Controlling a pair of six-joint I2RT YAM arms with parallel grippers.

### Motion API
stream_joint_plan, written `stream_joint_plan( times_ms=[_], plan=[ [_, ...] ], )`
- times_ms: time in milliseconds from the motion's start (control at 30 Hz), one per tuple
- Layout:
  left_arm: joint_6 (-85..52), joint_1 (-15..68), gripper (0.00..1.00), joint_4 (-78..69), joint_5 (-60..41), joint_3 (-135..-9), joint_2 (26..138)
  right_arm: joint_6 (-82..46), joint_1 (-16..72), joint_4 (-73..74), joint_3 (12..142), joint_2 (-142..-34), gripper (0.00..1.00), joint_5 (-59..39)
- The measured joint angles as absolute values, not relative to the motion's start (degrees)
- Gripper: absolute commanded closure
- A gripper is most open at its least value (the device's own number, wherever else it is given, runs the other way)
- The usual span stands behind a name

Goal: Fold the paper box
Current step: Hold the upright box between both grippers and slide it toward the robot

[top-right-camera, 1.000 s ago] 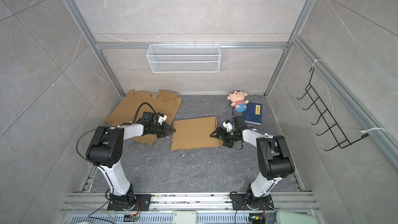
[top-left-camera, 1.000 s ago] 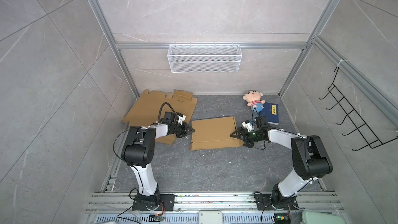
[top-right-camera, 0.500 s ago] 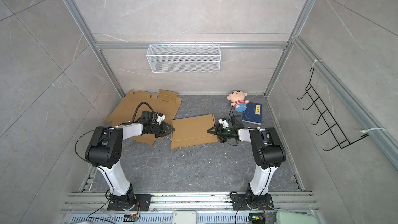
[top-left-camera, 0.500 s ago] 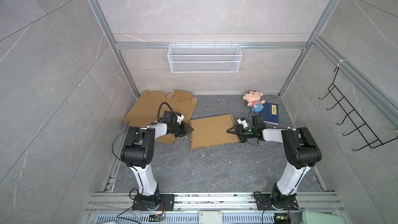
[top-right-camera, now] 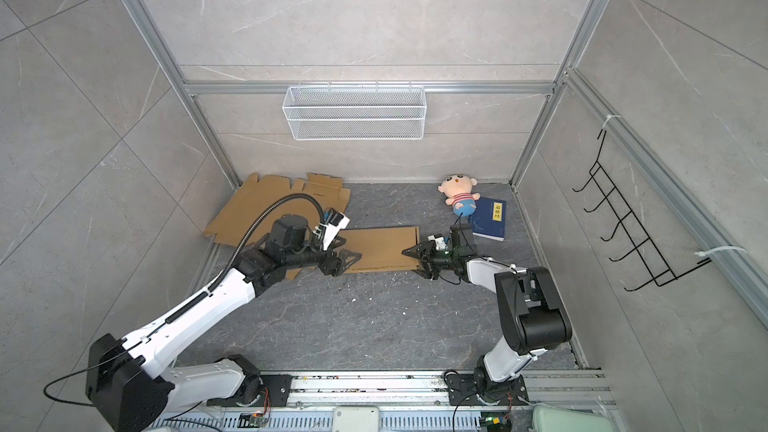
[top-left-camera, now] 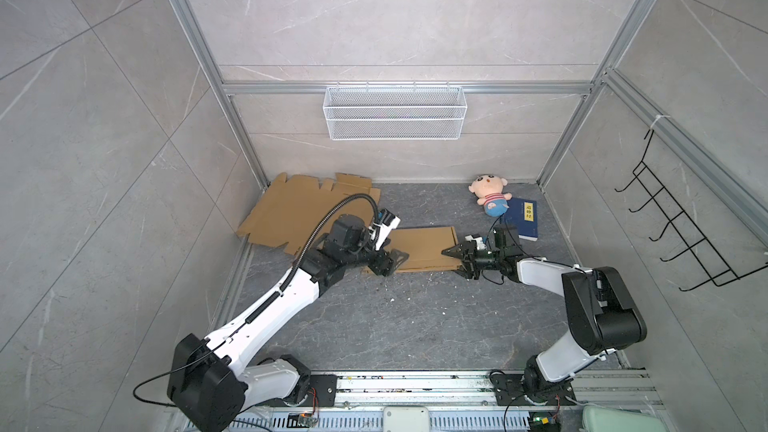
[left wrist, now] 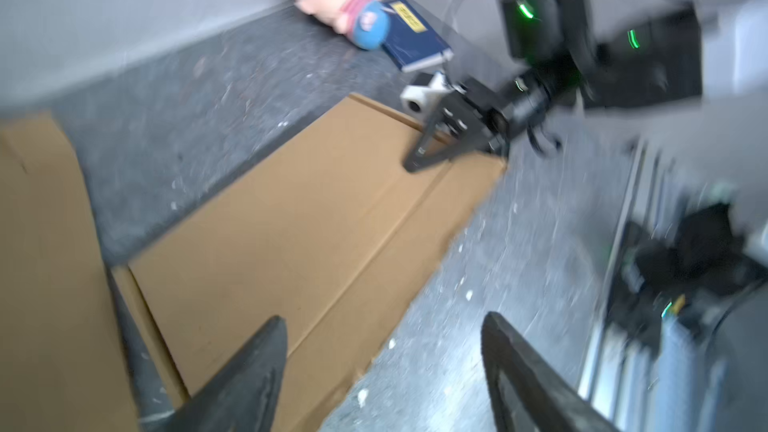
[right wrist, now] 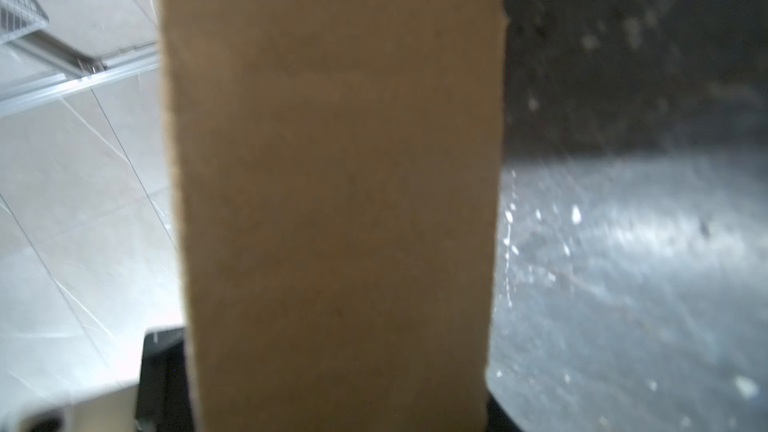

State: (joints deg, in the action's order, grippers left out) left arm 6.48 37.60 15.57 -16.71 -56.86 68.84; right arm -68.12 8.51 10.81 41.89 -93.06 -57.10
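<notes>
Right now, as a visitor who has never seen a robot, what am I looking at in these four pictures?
A left arm and a right arm, white and black, stand on a rail. Each ends in a two-fingered gripper. Two pictures look down from above, side by side like a pair of eyes. The other two come from small cameras on the arms' wrists. On the grey floor lie a flattened paper box, a larger cardboard sheet, a plush doll and a blue book. The left gripper is open over the box's left end, holding nothing. The right gripper has the box's right edge between its jaws; whether it pinches it, I cannot tell.
</notes>
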Motion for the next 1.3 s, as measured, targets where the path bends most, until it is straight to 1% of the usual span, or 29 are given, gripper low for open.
stream_joint_plan(
  times_ms=[200, 400, 700, 1033, 1300],
  plan=[
    [25.4, 43.2, 0.15, 21.2, -8.7, -56.8, 70.5, -73.2, 8.5, 7.9, 41.7, -89.4, 0.55, -57.7],
    [37.5, 45.8, 0.14, 24.5, -3.8, -58.2, 75.9, -75.5, 8.5, 5.8, 41.7, -86.5, 0.57, -58.8],
    [47.0, 46.0, 0.18, 22.2, 3.3, -57.6, 78.4, -77.6, 8.5, 3.4, 41.6, -84.1, 0.59, -59.9],
    [53.6, 46.0, 0.26, 10.8, 10.0, -50.3, 78.0, -81.0, 9.7, 1.8, 40.2, -81.4, 0.6, -58.5],
    [57.5, 46.4, 0.32, 3.6, 12.5, -46.1, 76.2, -83.2, 10.4, 1.6, 39.6, -80.4, 0.6, -57.8]
  ],
)
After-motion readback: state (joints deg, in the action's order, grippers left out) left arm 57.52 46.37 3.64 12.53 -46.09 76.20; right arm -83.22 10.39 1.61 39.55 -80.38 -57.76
